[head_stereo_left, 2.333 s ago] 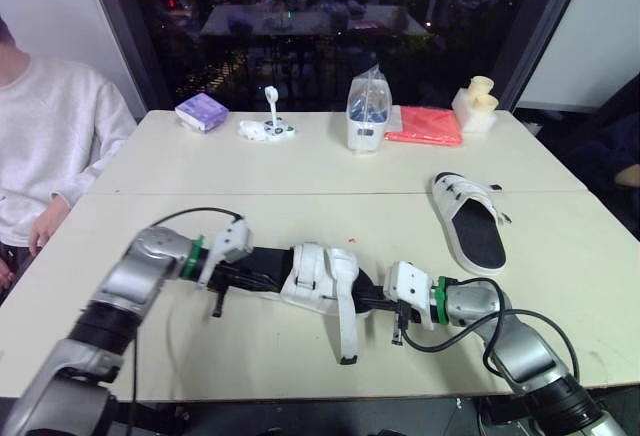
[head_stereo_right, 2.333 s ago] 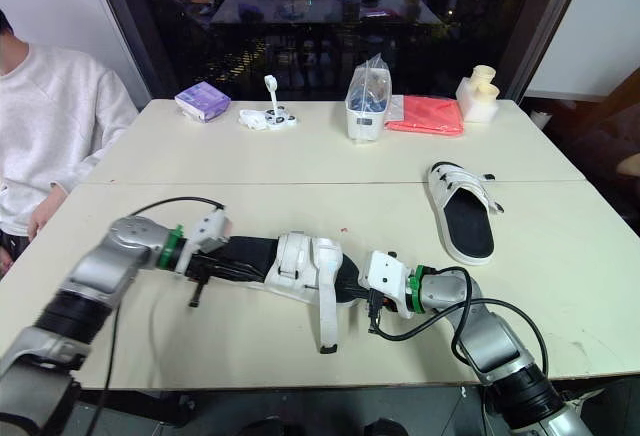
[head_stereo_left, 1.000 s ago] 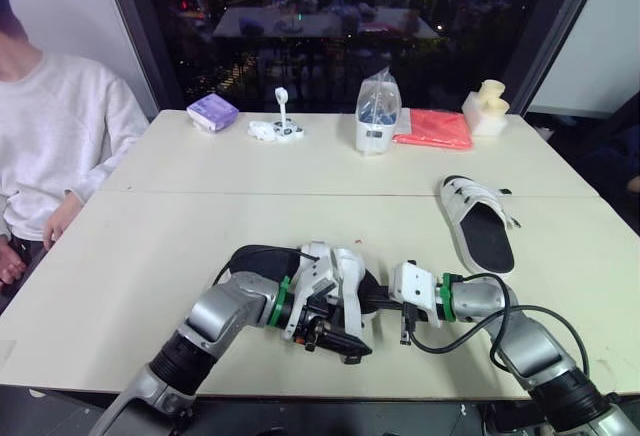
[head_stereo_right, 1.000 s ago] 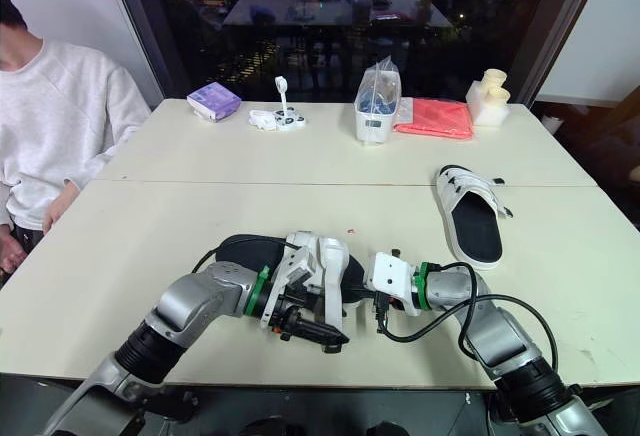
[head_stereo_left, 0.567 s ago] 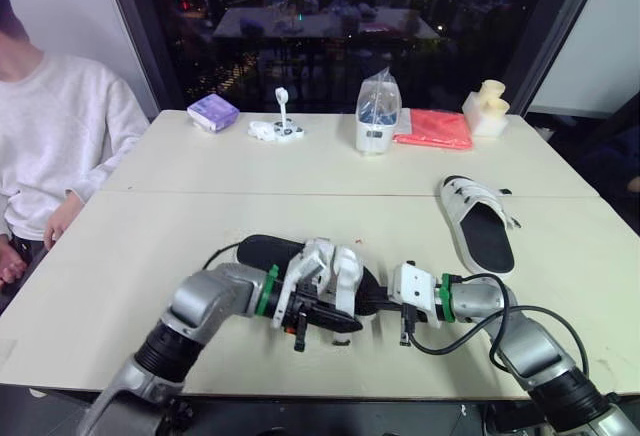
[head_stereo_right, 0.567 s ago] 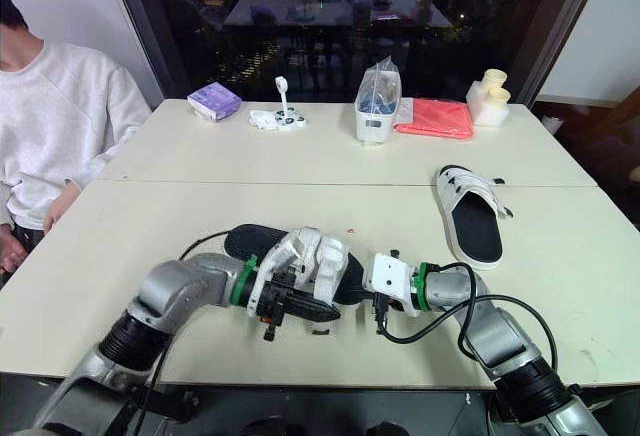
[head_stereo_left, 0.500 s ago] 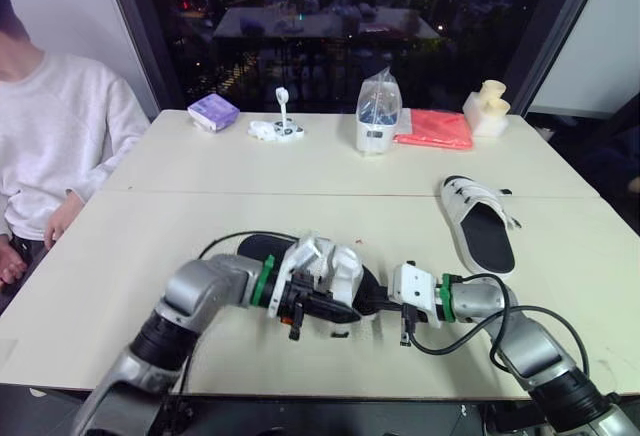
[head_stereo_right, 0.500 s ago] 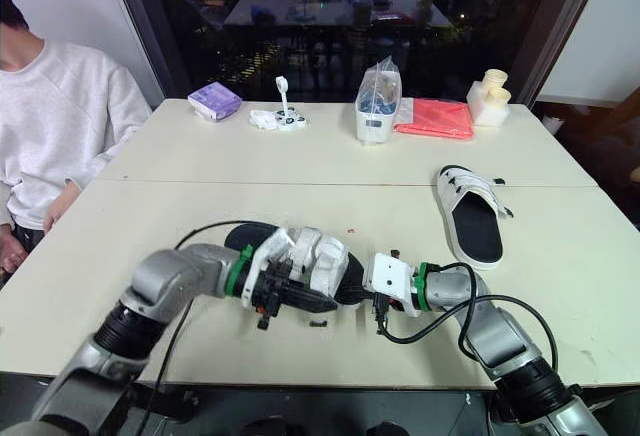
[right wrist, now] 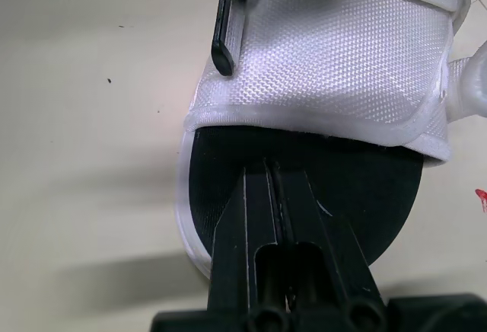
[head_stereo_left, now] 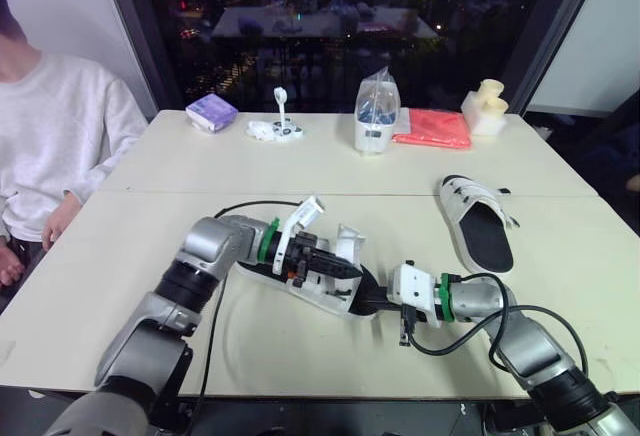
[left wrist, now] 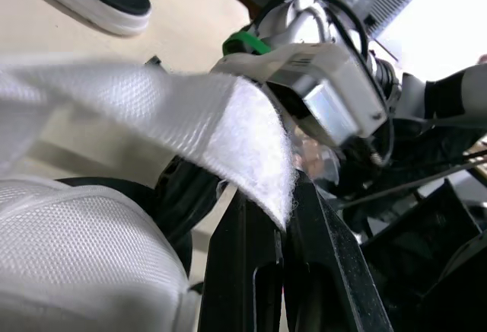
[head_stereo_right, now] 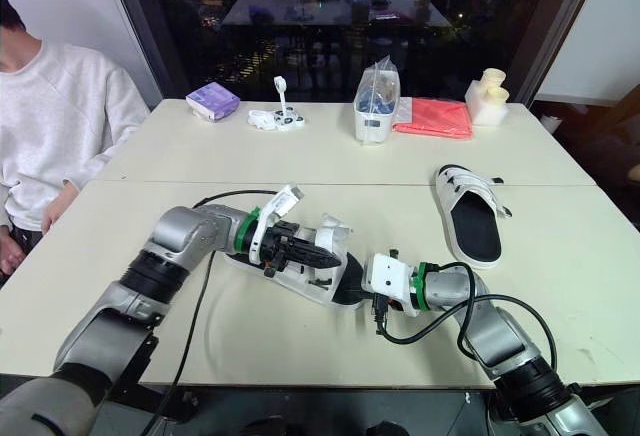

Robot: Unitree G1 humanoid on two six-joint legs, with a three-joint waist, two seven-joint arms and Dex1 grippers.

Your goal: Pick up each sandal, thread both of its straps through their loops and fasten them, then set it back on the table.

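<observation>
White mesh sandal with black sole point(head_stereo_left: 325, 294), at near edge of cream bench point(head_stereo_left: 150, 216): sole end pressed down by closed right fingers point(right wrist: 243, 225) for steadiness, white hook-and-loop strap point(left wrist: 221, 111) pinched in left fingers point(left wrist: 243, 271), raised, apparently for threading.

**Arms, wrists and grippers of the rig I operate**

Both the left arm point(head_stereo_left: 205, 246) and the right arm point(head_stereo_left: 530, 351) have rounded silver-grey shells with black joint sections. I see a bright green ring point(head_stereo_left: 444, 294) at each wrist, next to a boxy white wrist housing point(head_stereo_left: 413, 286). A loose black cable point(head_stereo_left: 470, 336) runs outside each forearm to that housing. The left gripper point(head_stereo_left: 340, 269) and right gripper point(head_stereo_left: 375, 306) each have two slim, flat-sided black fingers point(right wrist: 243, 248). In my right wrist view, round recessed sockets point(right wrist: 259, 318) line the black finger base.
</observation>
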